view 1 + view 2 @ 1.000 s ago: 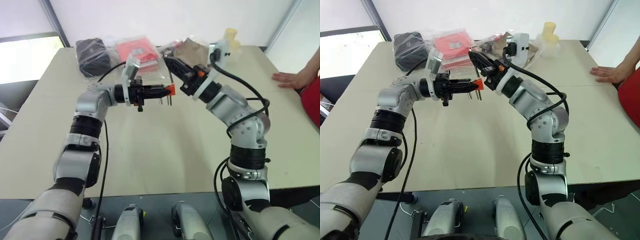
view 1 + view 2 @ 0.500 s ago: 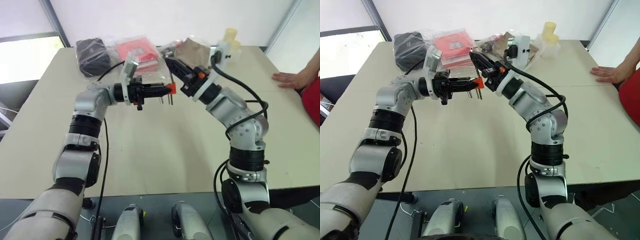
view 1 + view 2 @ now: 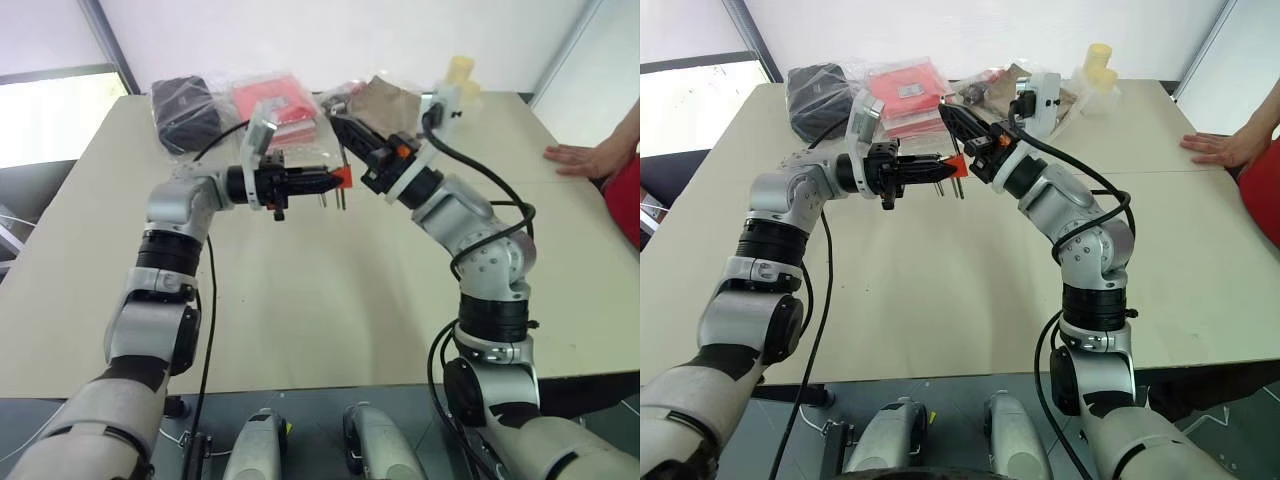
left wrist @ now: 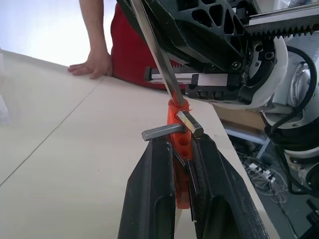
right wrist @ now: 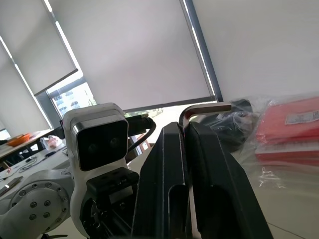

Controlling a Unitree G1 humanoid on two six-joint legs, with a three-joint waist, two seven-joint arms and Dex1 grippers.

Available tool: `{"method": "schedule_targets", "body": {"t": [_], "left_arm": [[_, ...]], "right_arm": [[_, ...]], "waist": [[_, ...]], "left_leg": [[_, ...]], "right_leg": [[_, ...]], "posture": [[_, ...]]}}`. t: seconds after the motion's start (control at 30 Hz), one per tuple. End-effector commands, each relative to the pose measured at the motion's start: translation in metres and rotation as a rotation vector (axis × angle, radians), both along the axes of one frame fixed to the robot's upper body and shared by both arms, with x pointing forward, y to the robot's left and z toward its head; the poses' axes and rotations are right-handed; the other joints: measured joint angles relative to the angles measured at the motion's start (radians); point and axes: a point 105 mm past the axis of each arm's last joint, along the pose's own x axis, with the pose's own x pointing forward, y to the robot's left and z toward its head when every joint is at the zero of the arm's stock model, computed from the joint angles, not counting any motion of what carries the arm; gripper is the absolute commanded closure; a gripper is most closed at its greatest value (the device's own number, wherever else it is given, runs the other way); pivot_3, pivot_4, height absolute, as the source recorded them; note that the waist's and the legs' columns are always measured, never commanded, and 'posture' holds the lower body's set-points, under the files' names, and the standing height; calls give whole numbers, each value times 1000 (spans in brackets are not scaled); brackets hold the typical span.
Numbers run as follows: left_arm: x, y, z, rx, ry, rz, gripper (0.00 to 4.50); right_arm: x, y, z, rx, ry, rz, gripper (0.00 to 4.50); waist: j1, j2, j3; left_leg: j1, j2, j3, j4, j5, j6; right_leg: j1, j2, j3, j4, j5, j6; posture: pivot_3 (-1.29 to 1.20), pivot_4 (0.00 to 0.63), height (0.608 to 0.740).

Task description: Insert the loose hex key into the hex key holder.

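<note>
My left gripper [image 4: 177, 142] is shut on the hex key holder [image 4: 180, 149], a small orange-red block held level in the air above the table [image 3: 300, 300]. Two short grey keys [image 4: 164, 132] stick out of it. My right gripper [image 5: 185, 127] is shut on the loose hex key [image 4: 158, 59]. The key's bent end [image 5: 204, 108] shows above the right fingers. Its long leg slants down and meets the top edge of the holder. In the head views the two grippers come together over the far middle of the table, holder [image 3: 341, 178] between them.
Along the table's far edge lie a black bag [image 3: 185, 110], a red packet in clear wrap [image 3: 275, 100], a brown bag [image 3: 390, 98] and yellow cups [image 3: 460, 72]. A person's hand [image 3: 580, 157] rests on the table's right side.
</note>
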Motion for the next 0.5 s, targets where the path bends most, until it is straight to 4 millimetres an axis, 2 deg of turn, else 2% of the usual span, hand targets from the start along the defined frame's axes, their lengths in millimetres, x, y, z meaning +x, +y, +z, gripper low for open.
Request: {"method": "schedule_targets", "body": {"t": [0.03,0.5], "left_arm": [[-5,5,21,-63,-50,-13,4500],[-6,8,29,-115,-15,-6,4500]], "right_arm": [[0,-6,4,5,-30,-25,4422],[0,-8,-4,-63,-73,-34,4422]], "waist": [[0,0,0],[0,0,0]], "left_leg": [[0,0,0,0,0,0],[0,0,0,0,0,0]], "right_leg": [[0,0,0,0,0,0],[0,0,0,0,0,0]], "posture": [[0,150,740],[0,150,740]]}}
